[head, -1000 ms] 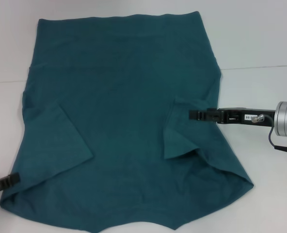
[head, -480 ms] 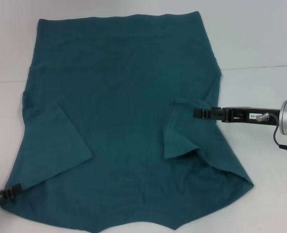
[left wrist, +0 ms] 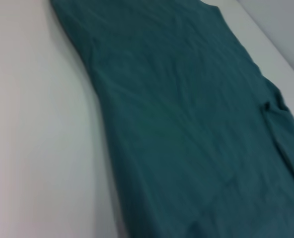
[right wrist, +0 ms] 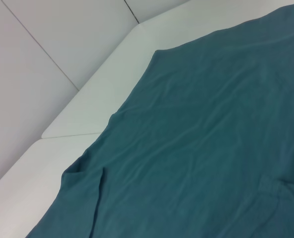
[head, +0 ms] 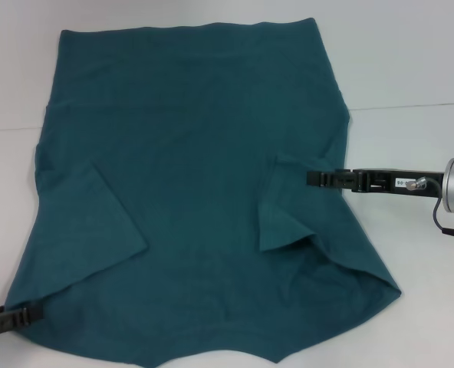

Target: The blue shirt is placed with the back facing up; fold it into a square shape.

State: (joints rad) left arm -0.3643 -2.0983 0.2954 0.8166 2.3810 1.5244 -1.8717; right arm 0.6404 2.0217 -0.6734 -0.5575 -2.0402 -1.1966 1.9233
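The blue shirt (head: 196,153) lies flat on the white table (head: 411,69), with its hem at the far side. Both short sleeves are folded inward onto the body, the left sleeve (head: 97,222) and the right sleeve (head: 284,211). My right gripper (head: 313,179) reaches in from the right, low over the shirt's right side at the top of the folded right sleeve. My left gripper (head: 29,313) is at the shirt's near left corner, just at the fabric edge. The shirt fills only part of the left wrist view (left wrist: 186,124) and of the right wrist view (right wrist: 211,139). No pale print shows.
Bare white table surrounds the shirt on the left (head: 12,192) and on the right (head: 419,291). A thin seam line (head: 411,105) crosses the table. The right wrist view shows the table's far edge (right wrist: 87,84) against a pale wall.
My right gripper drew back a little to the right, then stayed still. My left gripper moved nearer along the shirt's left edge to its near corner.
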